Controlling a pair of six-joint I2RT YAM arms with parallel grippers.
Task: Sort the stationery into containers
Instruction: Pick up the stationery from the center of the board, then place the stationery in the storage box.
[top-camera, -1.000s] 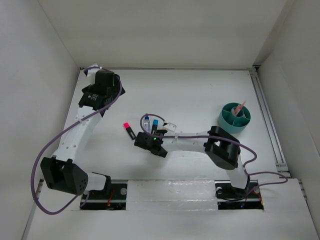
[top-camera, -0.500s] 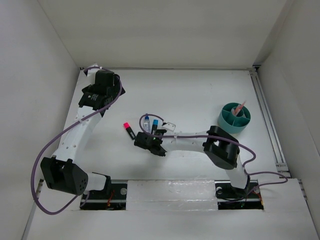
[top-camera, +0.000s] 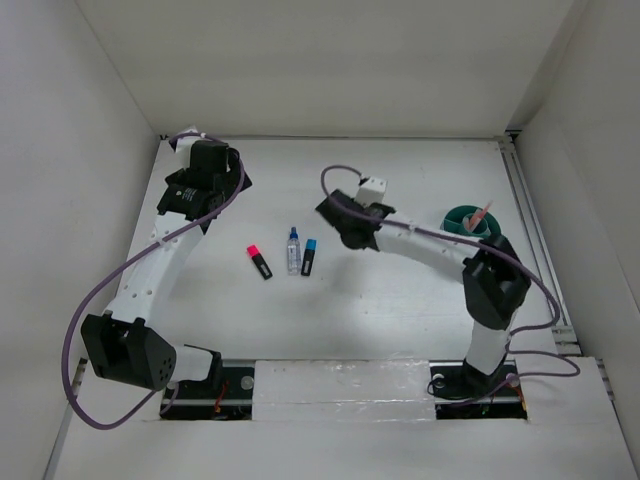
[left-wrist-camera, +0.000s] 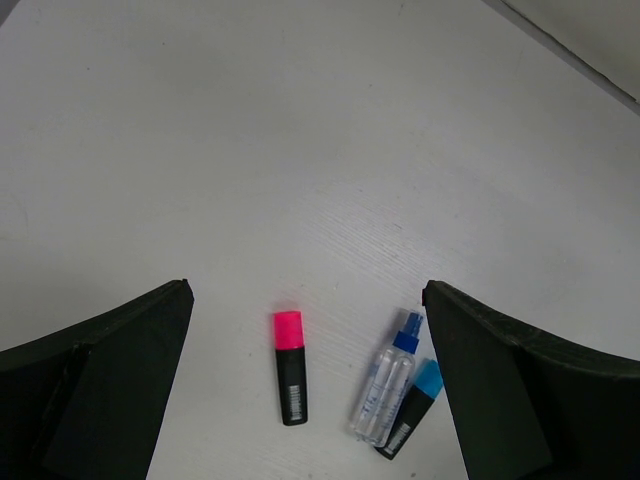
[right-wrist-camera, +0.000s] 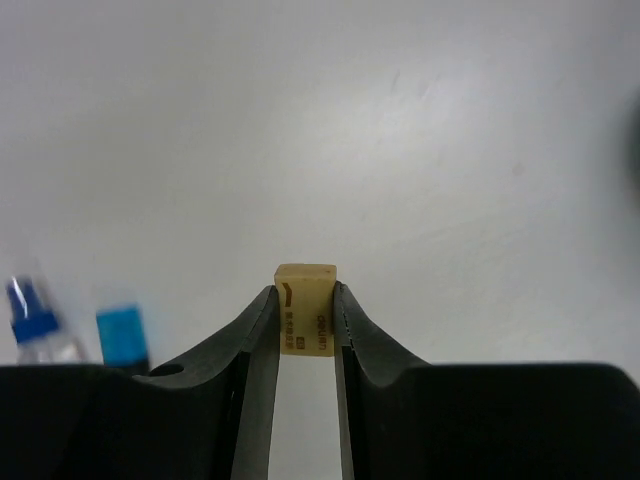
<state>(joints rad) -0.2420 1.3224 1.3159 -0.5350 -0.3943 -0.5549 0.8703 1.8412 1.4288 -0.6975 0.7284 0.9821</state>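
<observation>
Jaws of the right gripper (right-wrist-camera: 304, 296) are clenched on the tiny tan piece (right-wrist-camera: 306, 318), printed face toward the wrist camera, held above the table (top-camera: 420, 170) between the loose items and the teal cup (top-camera: 460, 213). Left gripper (left-wrist-camera: 307, 290) fully released, nothing between its fingers. 3 items lie on the table under it: pink-capped marker (left-wrist-camera: 290, 368) apart at left, clear bottle (left-wrist-camera: 388, 385) just beside blue-capped marker (left-wrist-camera: 412, 408). Cup partly hidden by the right arm; 1 salmon pencil (top-camera: 484, 213) leans out.
</observation>
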